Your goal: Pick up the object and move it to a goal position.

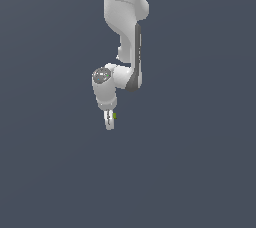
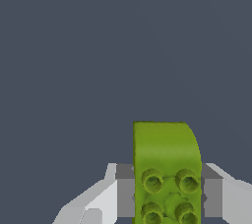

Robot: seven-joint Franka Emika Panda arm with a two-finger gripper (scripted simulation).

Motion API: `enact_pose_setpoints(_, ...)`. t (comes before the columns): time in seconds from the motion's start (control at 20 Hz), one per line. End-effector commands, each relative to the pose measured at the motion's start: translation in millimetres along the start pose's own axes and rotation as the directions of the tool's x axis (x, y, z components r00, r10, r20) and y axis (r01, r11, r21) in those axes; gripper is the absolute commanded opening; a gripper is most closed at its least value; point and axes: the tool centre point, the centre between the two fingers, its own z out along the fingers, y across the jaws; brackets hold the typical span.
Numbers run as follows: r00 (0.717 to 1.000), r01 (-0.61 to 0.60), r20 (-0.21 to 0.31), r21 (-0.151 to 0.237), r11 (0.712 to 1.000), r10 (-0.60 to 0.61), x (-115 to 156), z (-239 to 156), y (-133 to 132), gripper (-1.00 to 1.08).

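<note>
Arm: white, reaching down from the exterior view's top | Gripper (image 1: 109, 123): fingers pinch the object from both sides | Object (image 2: 166, 171): yellow-green studded block between grey pads (image 2: 125, 191), one end rounded and projecting past them | Surroundings: plain dark grey-blue

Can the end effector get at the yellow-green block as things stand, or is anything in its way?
Yes, it looks that way: in the wrist view the yellow-green block already sits between the fingers of the end effector, apparently gripped. Nothing else shows nearby; the exterior view shows only a speck of green at the fingertips.
</note>
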Motion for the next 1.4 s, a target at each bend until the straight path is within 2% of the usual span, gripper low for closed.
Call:
enact_pose_setpoints(0.0, 1.0, 0.0, 0.0, 0.0, 1.0, 0.0, 0.0, 0.4, 0.1, -1.0)
enact_pose_setpoints(0.4, 1.0, 0.0, 0.0, 0.0, 1.0, 0.0, -0.2, -2.3, 0.1, -1.0)
enact_pose_setpoints(0.7, 1.0, 0.0, 0.001, 0.0, 1.0, 0.0, -2.0, -20.1, 2.0, -1.0)
enact_pose_setpoints(1.0, 1.0, -0.001, 0.001, 0.0, 1.0, 0.001, -5.4, -56.5, 5.8, -1.0)
enact_pose_setpoints(1.35, 1.0, -0.002, 0.002, 0.0, 1.0, 0.002, -11.1, -122.8, 12.2, -1.0)
